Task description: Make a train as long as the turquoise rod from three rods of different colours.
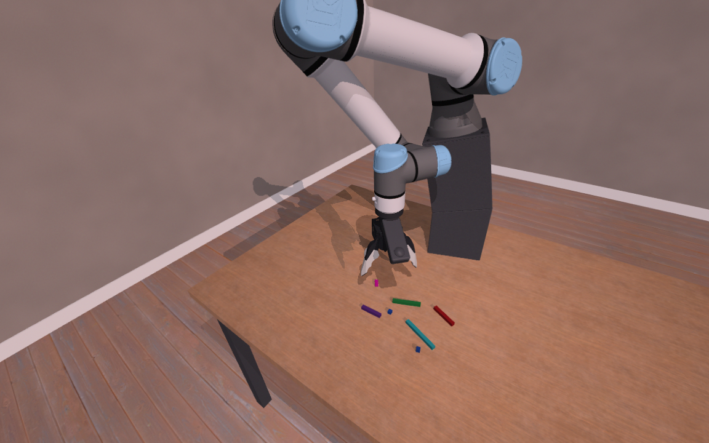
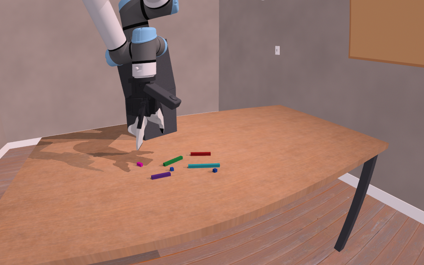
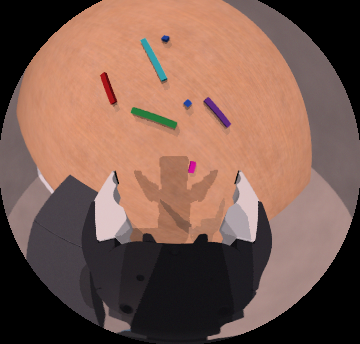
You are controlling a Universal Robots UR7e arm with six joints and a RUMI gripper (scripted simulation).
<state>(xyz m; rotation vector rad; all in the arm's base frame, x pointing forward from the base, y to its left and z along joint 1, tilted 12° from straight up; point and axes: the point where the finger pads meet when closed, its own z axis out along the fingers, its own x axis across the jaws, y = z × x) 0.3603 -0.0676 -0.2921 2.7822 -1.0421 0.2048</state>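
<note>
- Lying leftmost among the rods in the top view, the purple rod (image 1: 370,311) (image 2: 161,176) (image 3: 217,112) rests flat on the bench (image 1: 566,341) (image 2: 256,131) (image 3: 250,59).
- Next comes the magenta rod (image 1: 376,283) (image 2: 139,163) (image 3: 192,167), flat on the wood, near the hand's shadow and apart from the other rods.
- The hand (image 1: 389,271) (image 2: 150,140) (image 3: 176,172) hangs above the bench, fingers pointing down, released and spread wide with nothing gripped.
- One blue rod (image 1: 389,311) (image 2: 171,169) (image 3: 187,103) sits between the purple and green rods, touching neither.
- The green rod (image 1: 406,302) (image 2: 173,161) (image 3: 154,118) lies flat, between the magenta and red rods.
- A second blue rod (image 1: 417,349) (image 2: 215,170) (image 3: 165,38) sits near one end of the turquoise rod (image 1: 420,334) (image 2: 204,165) (image 3: 153,60), a gap between them; the turquoise one lies flat on a slant.
- Rightmost, the red rod (image 1: 444,315) (image 2: 200,154) (image 3: 108,88) lies flat, apart from both the green and turquoise rods.
</note>
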